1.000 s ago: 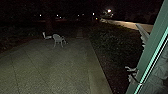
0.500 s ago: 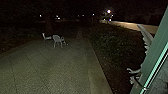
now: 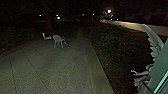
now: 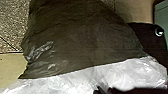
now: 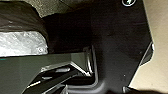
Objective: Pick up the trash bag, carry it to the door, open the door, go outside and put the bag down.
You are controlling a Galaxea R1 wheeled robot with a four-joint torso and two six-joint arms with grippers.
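The trash bag point(image 4: 82, 37) hangs large in the left wrist view, dark brown with a pale, see-through upper part that is bunched together. My left gripper point(image 4: 102, 90) is shut on that pale plastic. In the right wrist view, a part of the trash bag point(image 5: 20, 42) shows beside the robot's dark plate. The green door frame point(image 3: 161, 71) stands close at the right edge of the head view, with paving beyond it.
Paved yard point(image 3: 57, 67) spreads ahead at night, bordered by a lighter edge strip. A white chair point(image 3: 58, 39) stands farther off at left. Dark shrubs point(image 3: 110, 42) grow right of the paving. Pale jagged shapes point(image 3: 155, 41) rise beside the frame.
The head camera has moved, and the green frame now takes up less of its right edge. More of the pale jagged shapes shows beside it.
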